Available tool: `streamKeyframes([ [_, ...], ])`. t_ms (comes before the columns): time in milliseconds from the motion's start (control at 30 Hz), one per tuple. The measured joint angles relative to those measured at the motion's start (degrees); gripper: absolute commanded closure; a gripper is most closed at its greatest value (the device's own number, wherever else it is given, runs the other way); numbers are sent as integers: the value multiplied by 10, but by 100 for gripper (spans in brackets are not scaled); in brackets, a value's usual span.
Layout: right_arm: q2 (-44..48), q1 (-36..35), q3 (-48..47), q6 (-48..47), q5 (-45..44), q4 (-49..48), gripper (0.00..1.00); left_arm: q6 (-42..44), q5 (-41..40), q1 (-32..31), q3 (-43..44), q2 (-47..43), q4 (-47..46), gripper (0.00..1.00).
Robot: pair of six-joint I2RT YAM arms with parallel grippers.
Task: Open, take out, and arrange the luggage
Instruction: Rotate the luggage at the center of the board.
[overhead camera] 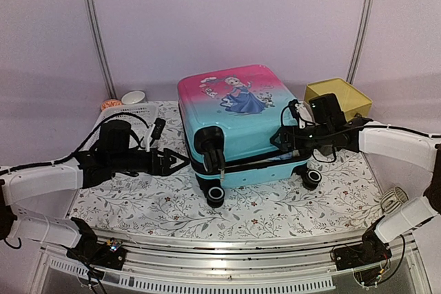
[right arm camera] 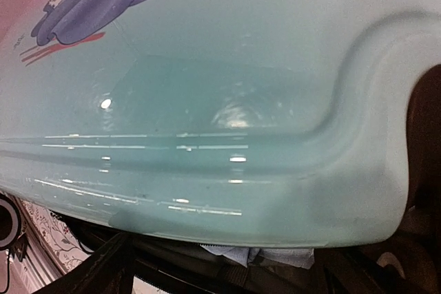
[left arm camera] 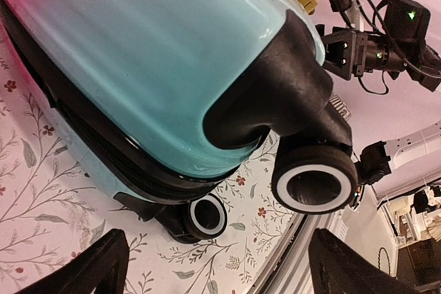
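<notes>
Top view: shows the luggage (overhead camera: 238,118) lying flat on the flowered cloth (overhead camera: 138,204) in the middle of the frame, printed side up, wheels toward the lower edge. Places the left gripper (overhead camera: 180,162) at centre left, spread wide and empty, pointing at the nearer wheel corner but apart from it. Places the right gripper (overhead camera: 282,144) at centre right, close against the side of the shell by the black zipper band (overhead camera: 255,163), with a yellow box (overhead camera: 337,94) behind it at upper right. Left wrist view: fills the upper part with turquoise shell and two wheels (left arm camera: 315,187), both fingers (left arm camera: 93,270) far apart in the lower corners, nothing between them. Right wrist view: looks very closely at the turquoise lid, with a dark gap under its lower edge and some pale blue cloth (right arm camera: 255,254) peeking out. Gives the fingers only as dark shapes at the bottom, apparently wide, gripping nothing. Seems to be the opening step, not yet done. Calls next for hooking a finger under the lid edge and lifting, while steadying the lower half against sliding.
</notes>
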State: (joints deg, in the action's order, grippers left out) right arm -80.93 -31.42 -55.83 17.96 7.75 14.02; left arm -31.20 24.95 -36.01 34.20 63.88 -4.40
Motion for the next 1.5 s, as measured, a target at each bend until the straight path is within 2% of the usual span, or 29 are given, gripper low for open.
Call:
streamKeyframes([
  [167, 30, -27, 0, -6, -38, 12, 10, -6, 3, -8, -11, 25, -36, 11],
  [333, 75, -105, 31, 7, -62, -31, 14, -16, 12, -14, -20, 41, -82, 14],
  [500, 89, -170, 80, 26, -74, -76, 14, -21, 17, -23, -22, 71, -132, 15],
  [833, 57, -176, 90, 42, -80, -104, 16, -23, 17, -50, 1, 155, -176, 16],
  [1200, 59, -191, 162, 63, -81, -162, 20, -18, 19, -96, 101, 262, -180, 17],
  [1300, 59, -203, 175, 68, -87, -175, 25, -18, 19, -101, 111, 273, -180, 16],
  [1500, 55, -224, 203, 87, -91, -233, 42, -14, 12, -102, 112, 267, -172, 16],
])
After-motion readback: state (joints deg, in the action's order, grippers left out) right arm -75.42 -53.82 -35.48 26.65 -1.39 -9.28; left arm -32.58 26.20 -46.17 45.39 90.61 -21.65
